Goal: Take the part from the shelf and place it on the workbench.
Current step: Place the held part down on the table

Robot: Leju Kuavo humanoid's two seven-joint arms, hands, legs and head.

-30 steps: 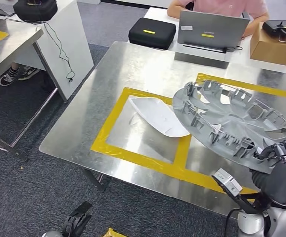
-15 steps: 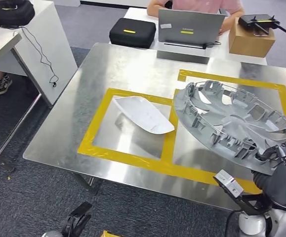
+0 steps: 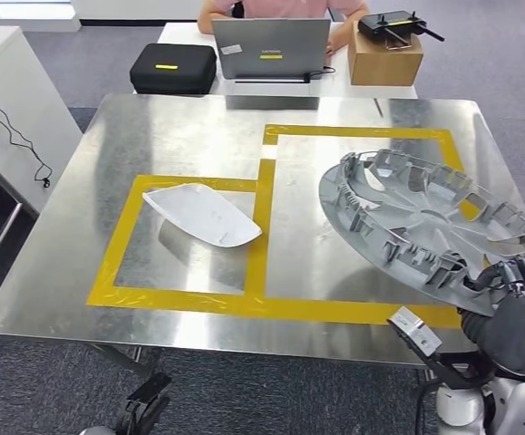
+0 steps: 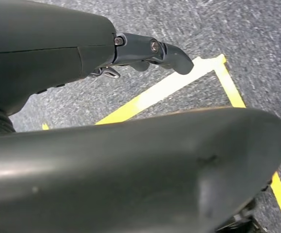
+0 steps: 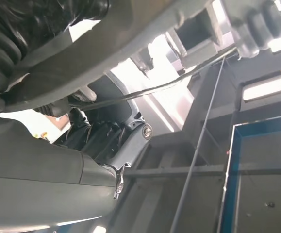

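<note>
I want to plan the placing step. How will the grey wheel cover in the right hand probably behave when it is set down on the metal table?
The wheel cover looks like thin ribbed plastic, so probably stiff and light. The right hand grips only its near rim, so it may sag or swing. On the table it could slide.

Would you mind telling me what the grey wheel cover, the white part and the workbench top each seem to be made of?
The grey wheel cover looks like moulded plastic with a matt finish: thin ribs and clips line its inner face. The white part seems to be smooth plastic with a slight sheen, though painted metal cannot be excluded. The workbench top looks like brushed sheet metal: it is silvery, streaked and mirrors the white part.
</note>
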